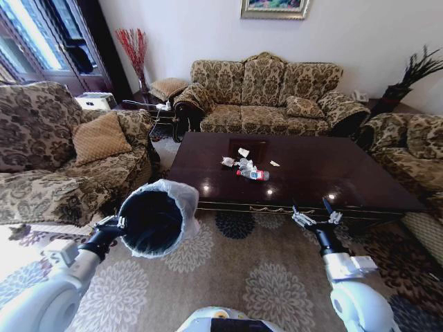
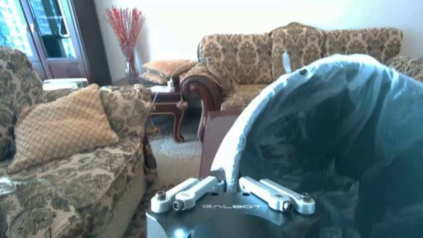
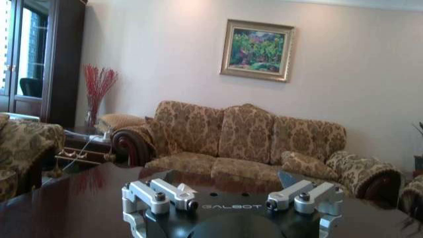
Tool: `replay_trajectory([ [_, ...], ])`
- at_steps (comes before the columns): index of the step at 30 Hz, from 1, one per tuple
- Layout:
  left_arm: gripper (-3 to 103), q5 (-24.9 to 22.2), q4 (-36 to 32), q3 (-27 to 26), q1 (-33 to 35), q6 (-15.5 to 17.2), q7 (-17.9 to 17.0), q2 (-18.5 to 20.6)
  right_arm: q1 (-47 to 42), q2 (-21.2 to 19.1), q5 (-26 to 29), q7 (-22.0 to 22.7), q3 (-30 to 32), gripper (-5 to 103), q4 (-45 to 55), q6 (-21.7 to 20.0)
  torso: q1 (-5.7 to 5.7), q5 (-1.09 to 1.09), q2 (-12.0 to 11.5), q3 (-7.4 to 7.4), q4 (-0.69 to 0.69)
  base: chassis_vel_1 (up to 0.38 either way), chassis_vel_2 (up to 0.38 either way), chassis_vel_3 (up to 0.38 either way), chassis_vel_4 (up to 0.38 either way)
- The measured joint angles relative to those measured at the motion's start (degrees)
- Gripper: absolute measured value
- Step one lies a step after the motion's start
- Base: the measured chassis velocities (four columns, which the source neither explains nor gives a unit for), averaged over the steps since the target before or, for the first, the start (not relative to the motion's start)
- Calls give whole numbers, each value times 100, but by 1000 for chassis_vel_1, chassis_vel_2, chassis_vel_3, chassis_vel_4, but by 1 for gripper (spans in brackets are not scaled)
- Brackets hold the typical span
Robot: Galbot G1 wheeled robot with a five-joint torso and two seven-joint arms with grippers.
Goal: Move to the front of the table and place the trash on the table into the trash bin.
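The dark glossy table (image 1: 332,173) stands just ahead of me. Near its middle lies the trash: crumpled white paper scraps (image 1: 242,158) and a small clear bottle (image 1: 255,175) with a red-and-blue label. My left gripper (image 1: 119,224) is shut on the rim of the trash bin (image 1: 156,218). The bin is tilted with its mouth towards me and hangs above the carpet, left of the table's front corner. In the left wrist view the bagged bin (image 2: 330,134) rises right above the left gripper (image 2: 228,186). My right gripper (image 1: 317,216) is open and holds nothing at the table's front edge, where the right gripper (image 3: 231,191) looks across the table top (image 3: 59,203).
A patterned sofa (image 1: 266,97) stands behind the table, and armchairs flank it on the left (image 1: 69,166) and right (image 1: 408,149). A small side table (image 1: 156,111) sits at the back left. Patterned carpet (image 1: 242,277) covers the floor in front of the table.
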Motion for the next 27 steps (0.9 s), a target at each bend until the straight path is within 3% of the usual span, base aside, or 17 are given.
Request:
replay_trajectory([
  [4,0,12,110,40,-80,-11,19,61,-67,31,11,22,-93,100,67,-64,0,1,0,0,1,0,0,0,0],
  [7,0,65,443,169,-264,-69,34,196,117,-107,197,133,-138,100,0,-342,-1,0,1,-1,1,0,0,0,0],
  [10,0,185,1106,426,-612,-174,62,456,669,-385,1073,259,-126,100,280,-957,2,-1,0,1,2,0,0,0,0],
  [11,0,185,1106,426,-612,-174,62,456,669,-385,1073,259,-126,100,280,-957,2,-1,0,1,2,0,0,0,0],
  [13,0,269,1616,621,-892,-276,91,656,1039,-532,1971,335,-125,100,624,-1311,2,-4,0,1,3,0,0,0,0],
  [14,0,303,1830,704,-1007,-317,107,744,1107,-557,2134,324,-156,100,658,-1363,2,-4,0,1,3,0,0,0,0],
  [16,0,339,2038,789,-1121,-356,117,828,1107,-558,2051,271,-187,100,625,-1351,2,-4,0,1,1,0,0,0,0],
  [19,0,445,2628,1013,-1440,-457,149,1065,985,-490,1458,139,-233,100,446,-1190,2,1,0,1,0,0,0,0,0],
  [27,0,479,2838,1095,-1555,-505,166,1151,954,-467,1368,180,-49,100,500,-1071,0,1,0,0,2,0,0,0,0],
])
